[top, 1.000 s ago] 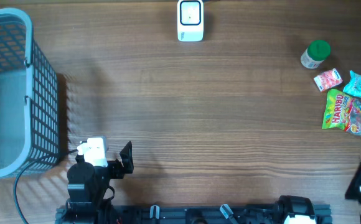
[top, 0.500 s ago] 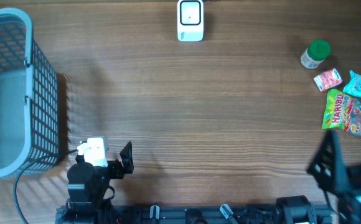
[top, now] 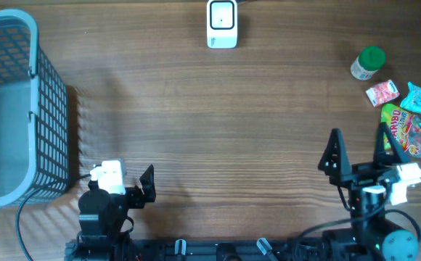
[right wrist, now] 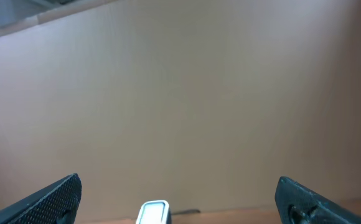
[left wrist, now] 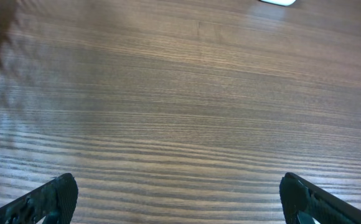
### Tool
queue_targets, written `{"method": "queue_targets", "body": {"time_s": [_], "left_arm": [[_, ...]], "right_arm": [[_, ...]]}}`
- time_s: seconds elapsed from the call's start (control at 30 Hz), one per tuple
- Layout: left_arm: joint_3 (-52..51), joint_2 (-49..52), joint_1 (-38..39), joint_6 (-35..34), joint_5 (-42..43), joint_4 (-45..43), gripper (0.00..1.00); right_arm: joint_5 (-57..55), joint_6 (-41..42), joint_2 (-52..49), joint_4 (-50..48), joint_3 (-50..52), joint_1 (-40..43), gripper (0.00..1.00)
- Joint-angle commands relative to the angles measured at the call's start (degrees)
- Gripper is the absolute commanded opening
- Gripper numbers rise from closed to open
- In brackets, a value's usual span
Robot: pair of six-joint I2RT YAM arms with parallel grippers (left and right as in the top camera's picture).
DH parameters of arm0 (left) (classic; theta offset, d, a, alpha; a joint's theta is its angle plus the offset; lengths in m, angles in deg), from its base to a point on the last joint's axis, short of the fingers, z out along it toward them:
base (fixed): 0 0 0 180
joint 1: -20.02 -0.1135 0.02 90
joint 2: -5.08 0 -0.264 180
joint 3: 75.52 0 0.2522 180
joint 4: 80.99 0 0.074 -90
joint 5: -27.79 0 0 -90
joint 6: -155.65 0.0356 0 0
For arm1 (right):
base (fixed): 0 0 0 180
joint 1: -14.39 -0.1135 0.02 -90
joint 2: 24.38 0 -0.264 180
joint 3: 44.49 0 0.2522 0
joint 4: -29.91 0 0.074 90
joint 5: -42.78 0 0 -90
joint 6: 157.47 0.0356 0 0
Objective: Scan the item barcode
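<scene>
While left claw [left wrist: 179, 186] and right claw [top: 358, 138] gape empty, Haribo bag [top: 414, 136] lies beside the latter.
Bag visible overhead only.

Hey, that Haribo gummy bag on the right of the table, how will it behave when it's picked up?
The Haribo bag looks like a glossy film pouch lying flat, so it will probably flop and sag from wherever it is pinched. Its shiny surface may be slippery. Being flat, it is unlikely to roll.
</scene>
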Motion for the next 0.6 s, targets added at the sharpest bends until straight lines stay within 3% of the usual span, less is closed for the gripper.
{"method": "queue_targets", "body": {"time_s": [0.0,0.37,0.57], "left_arm": [[-0.37,-0.13,0.37,1.31,0.87,-0.13,1.00],[-0.37,-0.13,0.37,1.31,0.87,-0.13,1.00],[-0.37,-0.13,0.37,1.33,0.87,-0.13,1.00]], "right_arm": [[0.28,0.68,1.03,-0.44,4.09,2.49,1.00],[-1.66,0.04,1.05,-1.31,13.40,5.16,1.00],[-3.17,-0.76,1.07,6.93,13.73,5.16,1.00]]}}
